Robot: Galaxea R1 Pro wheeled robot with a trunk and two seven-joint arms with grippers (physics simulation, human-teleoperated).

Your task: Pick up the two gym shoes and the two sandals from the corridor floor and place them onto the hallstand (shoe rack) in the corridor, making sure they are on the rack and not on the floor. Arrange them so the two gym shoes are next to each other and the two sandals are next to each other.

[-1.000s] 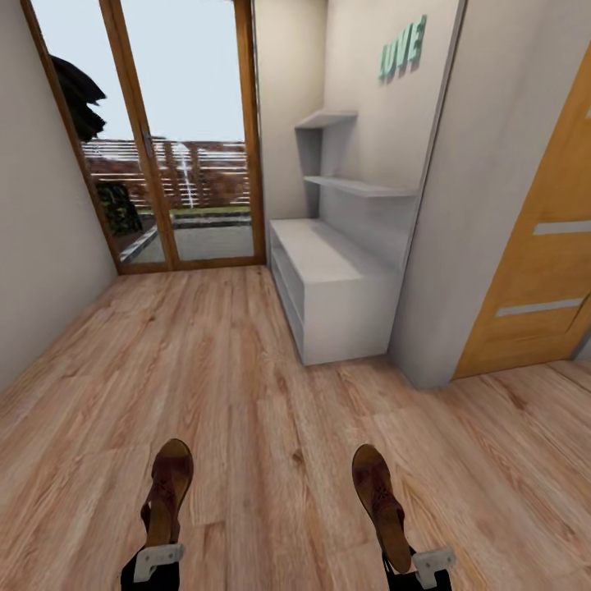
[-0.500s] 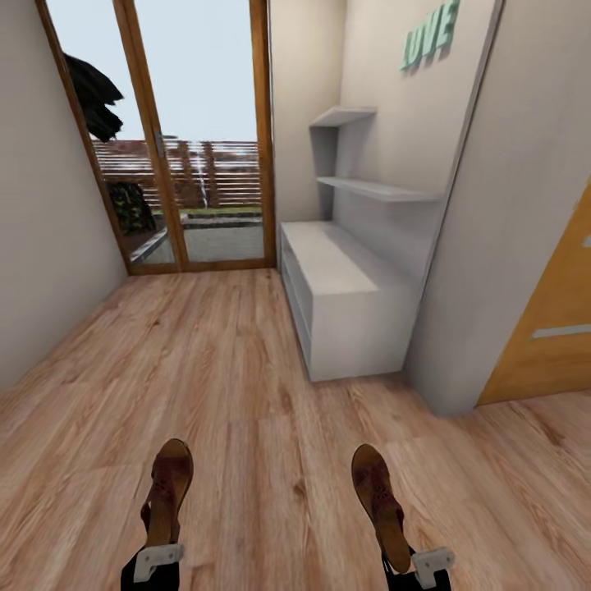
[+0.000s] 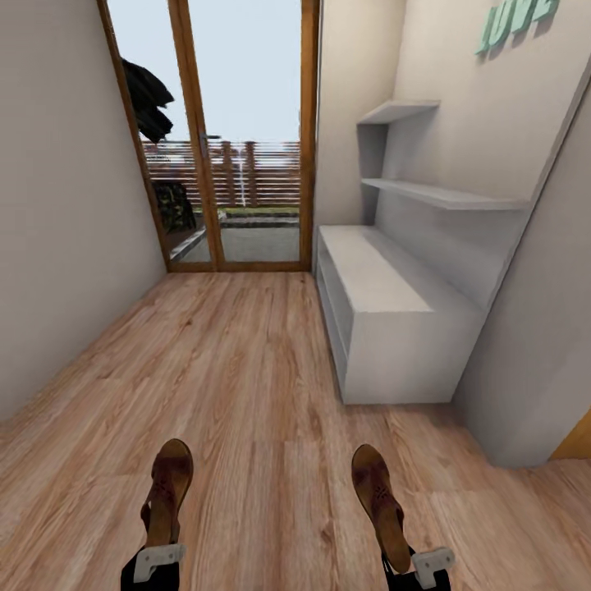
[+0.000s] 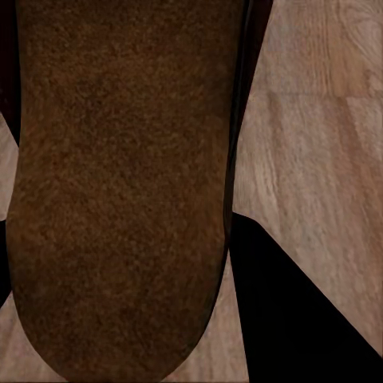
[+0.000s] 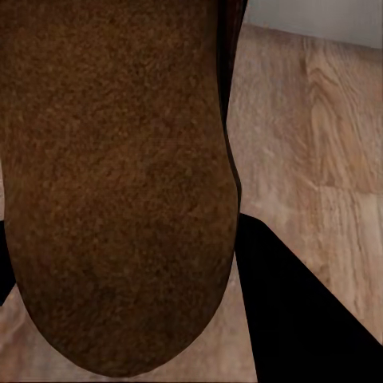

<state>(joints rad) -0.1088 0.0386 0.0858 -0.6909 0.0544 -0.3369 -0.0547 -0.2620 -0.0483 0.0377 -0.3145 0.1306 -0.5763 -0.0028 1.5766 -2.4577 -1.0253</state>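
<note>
In the head view each of my grippers holds one dark brown sandal above the corridor floor (image 3: 238, 369). My left gripper (image 3: 157, 560) is shut on the heel of the left sandal (image 3: 168, 486), whose toe points forward. My right gripper (image 3: 420, 566) is shut on the other sandal (image 3: 377, 492). The wrist views look close onto the brown soles (image 4: 120, 191) (image 5: 120, 175) with floor planks behind. The light-grey hallstand (image 3: 394, 300) stands ahead on the right, against the wall, and its surfaces in view are bare. The gym shoes are out of view.
Two staggered upper shelves (image 3: 447, 194) (image 3: 398, 111) hang over the bench. A glass door with a wooden frame (image 3: 246, 139) closes the corridor's far end. A plain wall (image 3: 57, 230) runs along the left. Teal wall letters (image 3: 513, 25) sit high on the right.
The whole view has shifted: the hallstand now sits further right and larger, and the orange door at the right has almost left the picture. Both sandals stay held as before.
</note>
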